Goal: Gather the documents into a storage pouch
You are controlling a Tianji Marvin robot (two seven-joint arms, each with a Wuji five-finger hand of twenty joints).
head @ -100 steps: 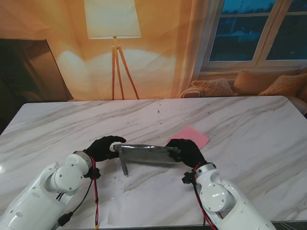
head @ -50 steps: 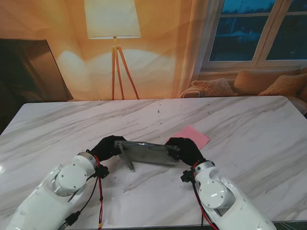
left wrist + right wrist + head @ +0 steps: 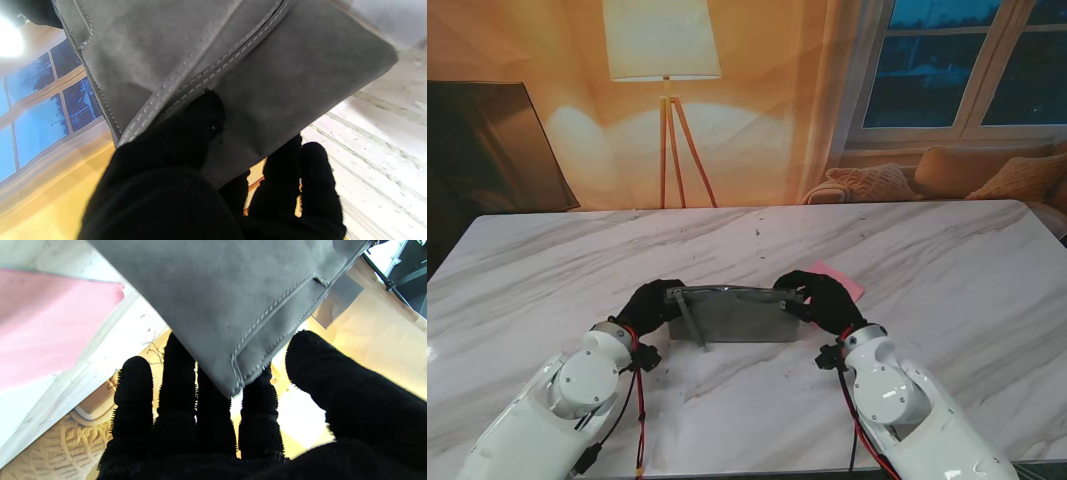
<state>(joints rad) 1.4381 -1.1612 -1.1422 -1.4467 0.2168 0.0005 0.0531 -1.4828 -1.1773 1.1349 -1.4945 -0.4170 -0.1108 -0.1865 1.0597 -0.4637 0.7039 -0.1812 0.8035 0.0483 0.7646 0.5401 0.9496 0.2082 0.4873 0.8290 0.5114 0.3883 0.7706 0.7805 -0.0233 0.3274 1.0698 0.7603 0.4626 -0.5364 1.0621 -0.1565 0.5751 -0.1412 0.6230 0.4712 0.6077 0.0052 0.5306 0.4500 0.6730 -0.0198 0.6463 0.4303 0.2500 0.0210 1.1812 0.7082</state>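
Stand view: my left hand [image 3: 649,305] clamps one end of the grey suede pouch [image 3: 732,314] and my right hand is opening at the other, the pouch held up between them over the middle of the marble table [image 3: 947,270], nearer my edge than the far one. In the left wrist view my thumb [image 3: 186,133] presses the stitched seam on one face of the pouch [image 3: 233,66] while the other fingers [image 3: 300,173] curl behind it, so that hand is closed on the pouch. In the right wrist view my fingers [image 3: 180,380] lie behind the pouch's corner [image 3: 233,306] and the thumb [image 3: 320,366] sits just beside the front face; I am letting go of that corner.

Compared with half a second ago, the pouch now stands more upright, its broad face turned toward me, and both hands sit a little farther from me. A thin strap [image 3: 692,320] hangs off its left end.

The pink document [image 3: 842,282] lies flat on the table just beyond my right hand, partly hidden by it. I cannot tell whether anything is inside the pouch.
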